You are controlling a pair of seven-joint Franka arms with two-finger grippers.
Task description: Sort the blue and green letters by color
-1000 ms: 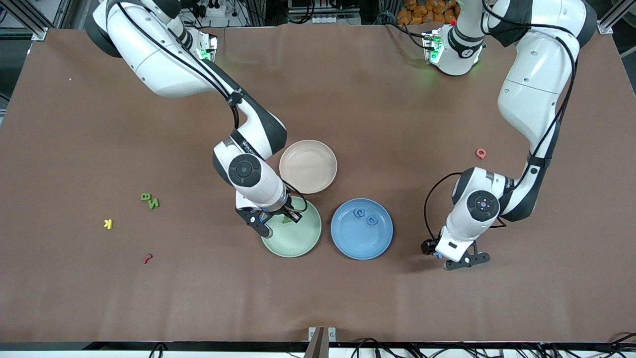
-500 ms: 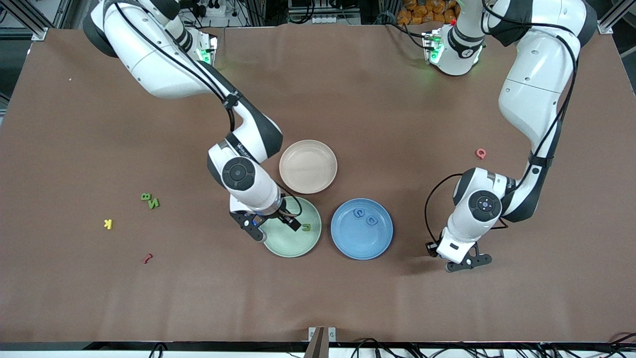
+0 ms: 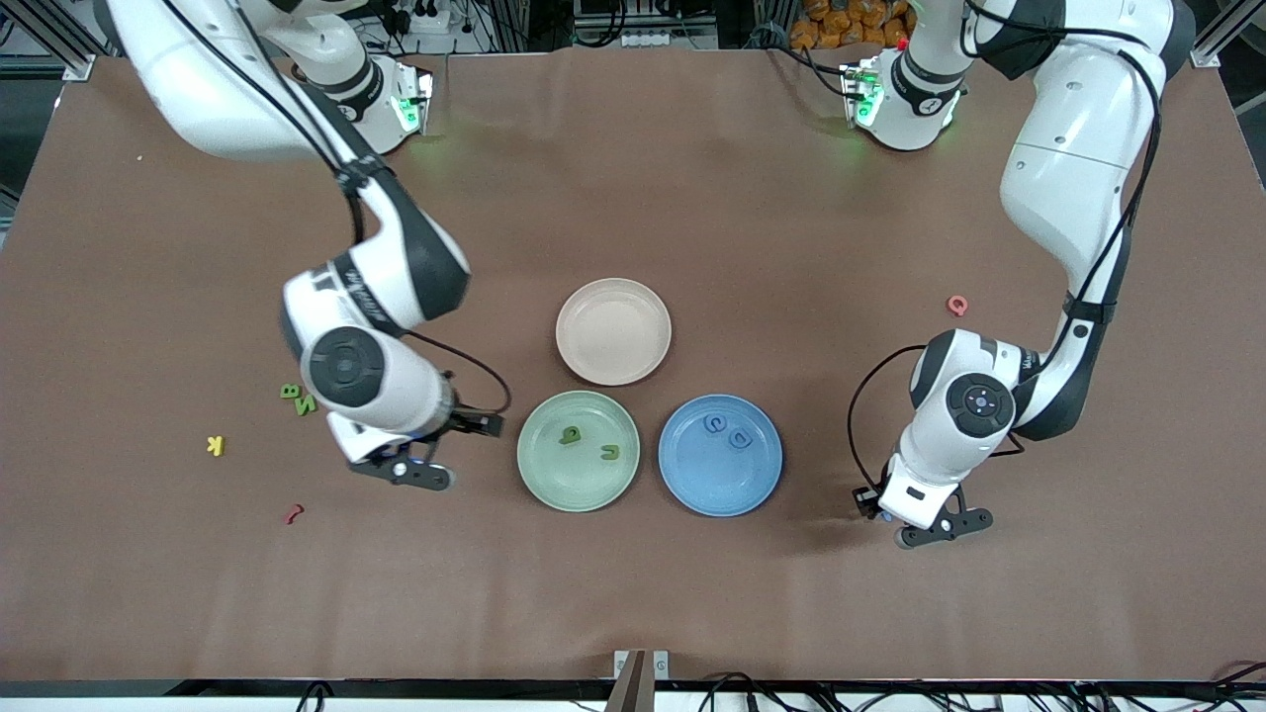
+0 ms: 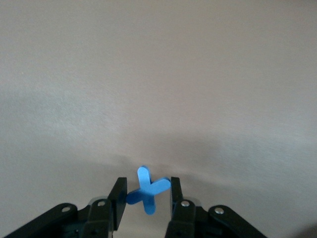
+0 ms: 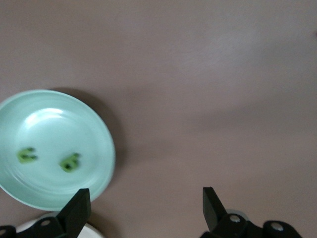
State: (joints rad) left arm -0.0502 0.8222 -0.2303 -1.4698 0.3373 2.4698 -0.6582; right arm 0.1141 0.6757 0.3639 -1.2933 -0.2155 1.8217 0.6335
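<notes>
Three round, smooth shallow plates sit clustered mid-table: a green plate (image 3: 539,475), a blue plate (image 3: 720,485), and a cream plate (image 3: 613,331) farther from the front camera. Two small flat green letters (image 3: 571,435) lie apart on the green plate; two blue letters (image 3: 714,423), a C and a D, lie close together on the blue plate. Two more green letters, B and N (image 3: 298,398), rest just beside each other on the matte brown table (image 3: 633,593) toward the right arm's end. One yellow Y (image 3: 215,445) and one dark red squiggle (image 3: 293,513) lie nearer the camera than those. One pink Q (image 3: 956,305) lies toward the left arm's end.

Left gripper (image 4: 147,194), low over bare table near the blue plate, pinches a blue X (image 4: 147,190) between its fingers. Right gripper (image 5: 143,206), fingers spread wide and holding nothing, hangs over the table just beside the green plate.
</notes>
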